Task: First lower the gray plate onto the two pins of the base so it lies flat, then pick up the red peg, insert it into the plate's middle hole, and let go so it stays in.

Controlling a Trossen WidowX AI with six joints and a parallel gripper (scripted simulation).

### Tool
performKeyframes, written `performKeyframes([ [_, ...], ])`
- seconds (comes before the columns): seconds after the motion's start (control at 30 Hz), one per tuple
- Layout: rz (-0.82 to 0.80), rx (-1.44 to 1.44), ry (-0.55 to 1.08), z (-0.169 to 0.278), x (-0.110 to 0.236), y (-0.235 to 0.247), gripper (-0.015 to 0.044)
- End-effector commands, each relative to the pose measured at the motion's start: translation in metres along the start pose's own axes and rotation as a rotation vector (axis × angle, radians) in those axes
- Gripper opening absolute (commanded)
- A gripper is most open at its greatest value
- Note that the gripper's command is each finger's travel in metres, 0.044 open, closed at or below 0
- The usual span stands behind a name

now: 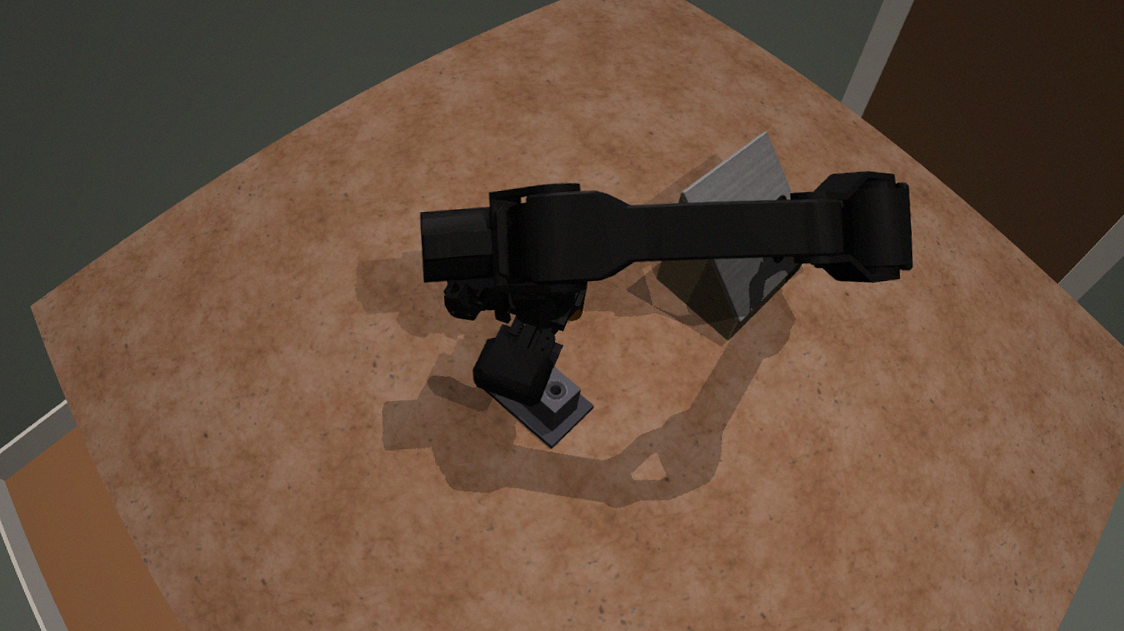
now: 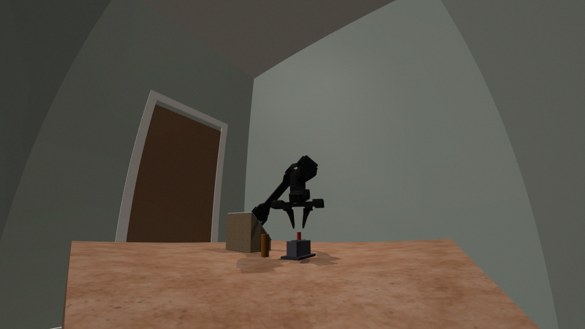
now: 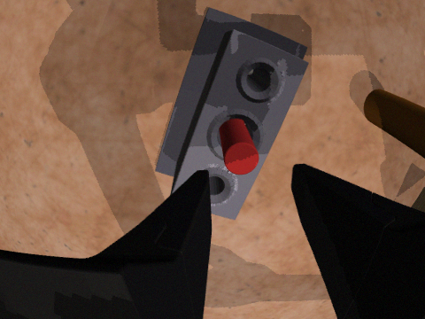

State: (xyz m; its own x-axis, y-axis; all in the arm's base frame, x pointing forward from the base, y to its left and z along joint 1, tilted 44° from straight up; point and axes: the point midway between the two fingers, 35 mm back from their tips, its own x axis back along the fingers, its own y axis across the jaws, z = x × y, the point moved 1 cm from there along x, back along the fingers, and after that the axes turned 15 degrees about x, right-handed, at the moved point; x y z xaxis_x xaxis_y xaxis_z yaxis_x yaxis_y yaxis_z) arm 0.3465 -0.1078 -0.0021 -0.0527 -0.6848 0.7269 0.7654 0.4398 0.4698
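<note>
The gray plate (image 3: 282, 103) (image 2: 298, 246) (image 1: 559, 394) lies flat on the dark base (image 3: 188, 102) (image 2: 297, 257) (image 1: 557, 428). The red peg (image 3: 239, 144) (image 2: 299, 235) stands upright in the plate's middle hole, with only a short end sticking out above it. My gripper (image 3: 251, 179) (image 2: 298, 226) is open and hangs a little above the peg. Its fingers are apart and touch nothing. In the overhead view the wrist hides the peg and most of the plate.
A brown cylinder (image 2: 265, 245) (image 3: 396, 119) stands just left of the base. A metal-faced wedge block (image 2: 241, 230) (image 1: 735, 182) stands behind it at the arm's foot. The arm (image 1: 676, 232) reaches over the table from there.
</note>
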Motion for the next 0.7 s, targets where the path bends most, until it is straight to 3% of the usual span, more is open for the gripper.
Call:
performKeyframes([
  [0.0,0.001,0.004,-0.001,-0.0001,0.0037,0.0001,0.015],
  [0.67,0.001,0.003,-0.001,0.0021,0.0133,-0.004,0.015],
])
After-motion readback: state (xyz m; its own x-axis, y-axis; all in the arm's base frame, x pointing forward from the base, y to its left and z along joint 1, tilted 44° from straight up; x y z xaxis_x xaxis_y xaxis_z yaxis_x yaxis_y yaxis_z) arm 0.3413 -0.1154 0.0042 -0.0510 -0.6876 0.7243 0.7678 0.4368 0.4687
